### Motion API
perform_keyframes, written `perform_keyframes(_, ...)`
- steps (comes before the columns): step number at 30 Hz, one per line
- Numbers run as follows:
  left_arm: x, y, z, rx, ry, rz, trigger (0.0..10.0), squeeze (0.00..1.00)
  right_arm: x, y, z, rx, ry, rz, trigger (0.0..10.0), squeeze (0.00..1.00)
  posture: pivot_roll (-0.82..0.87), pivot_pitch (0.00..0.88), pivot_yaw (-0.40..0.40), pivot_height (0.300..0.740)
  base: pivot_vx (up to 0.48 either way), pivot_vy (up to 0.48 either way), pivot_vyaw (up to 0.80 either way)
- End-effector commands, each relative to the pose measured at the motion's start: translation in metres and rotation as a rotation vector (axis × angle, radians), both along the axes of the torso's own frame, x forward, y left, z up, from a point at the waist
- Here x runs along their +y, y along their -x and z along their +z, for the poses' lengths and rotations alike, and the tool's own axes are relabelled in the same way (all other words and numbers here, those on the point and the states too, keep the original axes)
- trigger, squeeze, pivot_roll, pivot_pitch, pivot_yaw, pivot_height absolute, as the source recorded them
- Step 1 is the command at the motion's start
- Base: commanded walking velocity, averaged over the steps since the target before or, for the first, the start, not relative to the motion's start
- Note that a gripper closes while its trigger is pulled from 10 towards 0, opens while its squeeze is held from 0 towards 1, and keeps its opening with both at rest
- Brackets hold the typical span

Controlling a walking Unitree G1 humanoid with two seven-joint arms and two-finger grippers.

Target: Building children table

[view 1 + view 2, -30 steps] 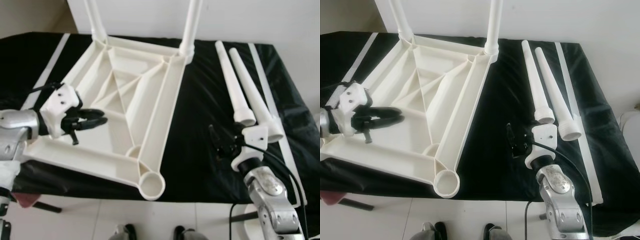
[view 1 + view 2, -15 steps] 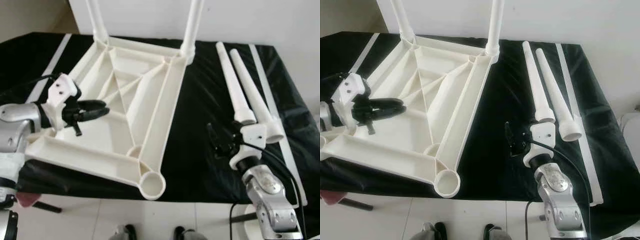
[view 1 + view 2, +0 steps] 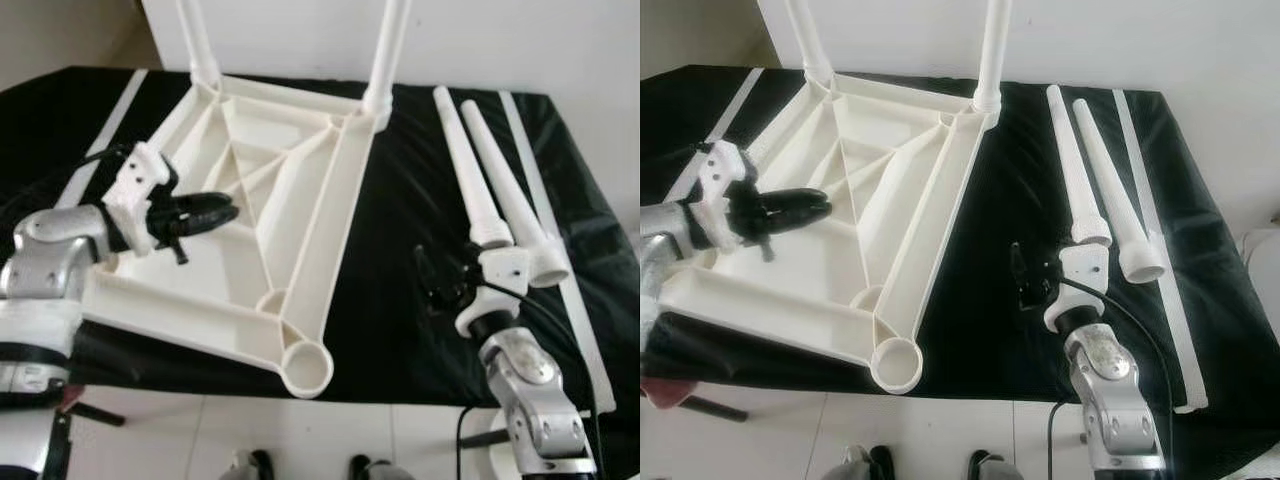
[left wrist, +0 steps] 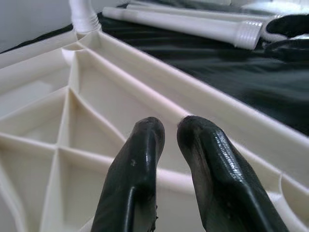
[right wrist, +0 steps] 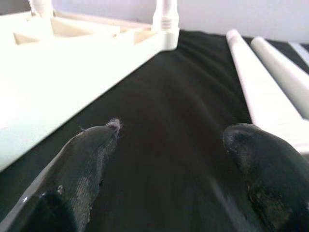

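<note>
- Left gripper (image 3: 225,208) over the upturned white tabletop frame (image 3: 300,230), fingers (image 4: 140,159) nearly together with a thin gap, nothing held, tips above the ribbed inner panels on the frame's left part
- Right gripper (image 3: 1025,285) low over the black cloth (image 3: 990,250) on the counter, fingers (image 5: 91,150) spread wide, holding nothing, between the frame's right rail and the loose legs
- Tabletop frame lies underside up on the cloth, near corner socket (image 3: 305,368) open and unfilled at the counter's front edge
- Two legs already stand in the far corners: far left leg (image 3: 195,40), far right leg (image 3: 388,45)
- Two loose legs (image 3: 480,180) lie side by side on the cloth to the right of the frame, threaded wide ends toward the robot, just beside the right wrist
- White strip (image 3: 555,230) runs along the cloth at far right, another white strip (image 3: 105,130) at left
- White floor (image 3: 300,440) below the counter edge
</note>
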State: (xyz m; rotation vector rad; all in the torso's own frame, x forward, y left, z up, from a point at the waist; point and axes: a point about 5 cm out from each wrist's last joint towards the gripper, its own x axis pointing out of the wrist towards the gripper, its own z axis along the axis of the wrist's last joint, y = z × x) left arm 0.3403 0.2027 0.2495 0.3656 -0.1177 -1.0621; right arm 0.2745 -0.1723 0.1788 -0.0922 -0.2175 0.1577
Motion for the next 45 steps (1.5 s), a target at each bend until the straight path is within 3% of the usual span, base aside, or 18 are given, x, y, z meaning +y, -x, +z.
perform_keyframes(1,0.006,-0.012,0.006,-0.068,0.083,0.241,10.0,1.0,-0.003,-0.001,-0.005,0.009,-0.011,-0.029,10.0,0.0,-0.06,0.197,0.031,0.74,0.0,0.0,0.0)
perform_keyframes(9,0.003,-0.027,-0.001,-0.071,0.19,0.438,10.0,1.0,0.004,-0.011,-0.006,-0.007,-0.049,-0.065,10.0,0.0,-0.06,0.189,0.036,0.74,0.0,0.0,0.0)
perform_keyframes(18,0.002,-0.037,-0.013,-0.084,0.207,0.644,10.0,1.0,0.013,-0.018,-0.008,-0.01,-0.087,-0.083,10.0,0.0,-0.06,0.182,0.028,0.74,0.0,0.0,0.0)
perform_keyframes(19,0.001,-0.038,-0.016,-0.084,0.21,0.663,10.0,0.0,0.015,-0.019,-0.008,-0.012,-0.095,-0.086,10.0,0.0,-0.06,0.18,0.028,0.74,0.0,0.0,0.0)
perform_keyframes(27,-0.002,-0.04,-0.02,-0.04,0.281,0.679,10.0,0.0,0.019,-0.022,-0.008,-0.018,-0.104,-0.088,10.0,0.0,-0.06,0.177,0.023,0.74,0.0,0.0,0.0)
perform_keyframes(28,-0.003,-0.04,-0.019,-0.048,0.284,0.691,10.0,1.0,0.019,-0.023,-0.008,-0.019,-0.103,-0.089,10.0,0.0,-0.06,0.176,0.023,0.74,0.0,0.0,0.0)
perform_keyframes(36,-0.005,-0.041,-0.018,-0.069,0.31,0.725,10.0,1.0,0.023,-0.024,-0.01,-0.021,-0.114,-0.089,10.0,0.0,-0.06,0.167,0.019,0.74,0.0,0.0,0.0)
perform_keyframes(41,-0.007,-0.04,-0.018,-0.089,0.272,0.714,10.0,1.0,0.025,-0.024,-0.01,-0.022,-0.116,-0.083,10.0,0.0,-0.06,0.166,0.018,0.74,0.0,0.0,0.0)
perform_keyframes(42,-0.009,-0.038,-0.018,-0.101,0.259,0.686,10.0,0.0,0.025,-0.024,-0.01,-0.022,-0.116,-0.083,10.0,0.0,-0.06,0.168,0.018,0.74,0.0,0.0,0.0)
perform_keyframes(45,-0.009,-0.036,-0.017,-0.108,0.252,0.665,10.0,0.0,0.024,-0.025,-0.01,-0.022,-0.115,-0.082,10.0,0.0,-0.06,0.168,0.018,0.74,0.0,0.0,0.0)
